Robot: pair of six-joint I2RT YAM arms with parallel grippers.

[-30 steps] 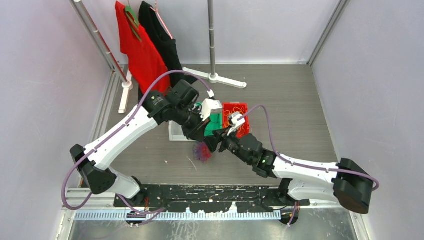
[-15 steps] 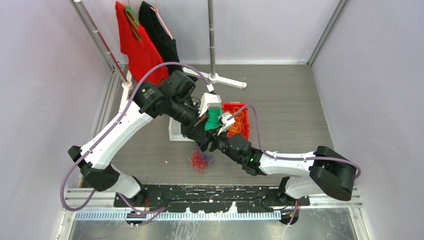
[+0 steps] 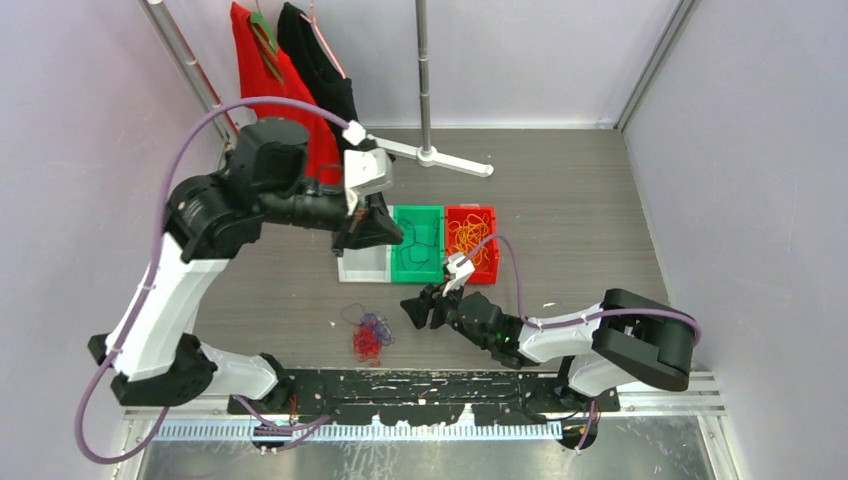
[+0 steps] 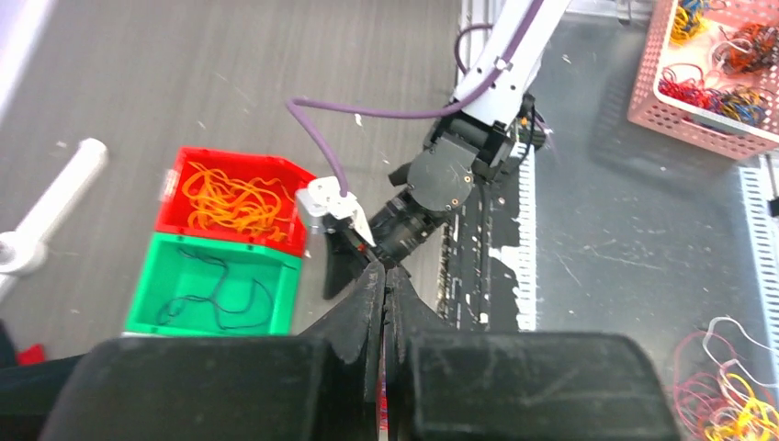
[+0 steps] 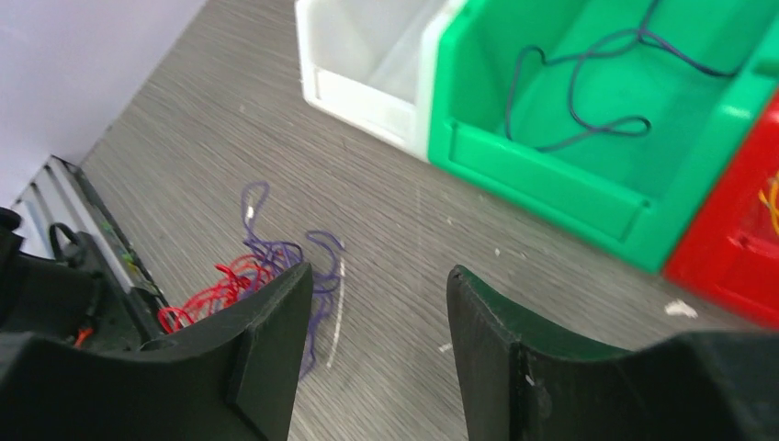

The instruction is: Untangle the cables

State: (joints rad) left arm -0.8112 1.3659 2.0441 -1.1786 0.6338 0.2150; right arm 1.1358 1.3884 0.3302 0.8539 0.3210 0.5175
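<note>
**Wad dropped, both tools backing away**

The red-and-purple cable wad (image 3: 368, 336) is lying loose on the tabletop (image 3: 590, 215), nearer my bases than a second ago and seemingly still knotted. My right tool (image 3: 412, 308) is hovering near it, gaping and empty. My left tool (image 3: 372, 228) is pulling up over the white bin (image 3: 360, 266), pinched closed on nothing visible. Nothing is blocking a regrasp.

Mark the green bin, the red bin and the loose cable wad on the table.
green bin (image 5: 551, 188): right wrist view, near outer wall.
red bin (image 4: 234, 237): left wrist view, side wall beside the green bin.
cable wad (image 3: 367, 337): top external view, middle of the red-and-purple tangle.
</note>
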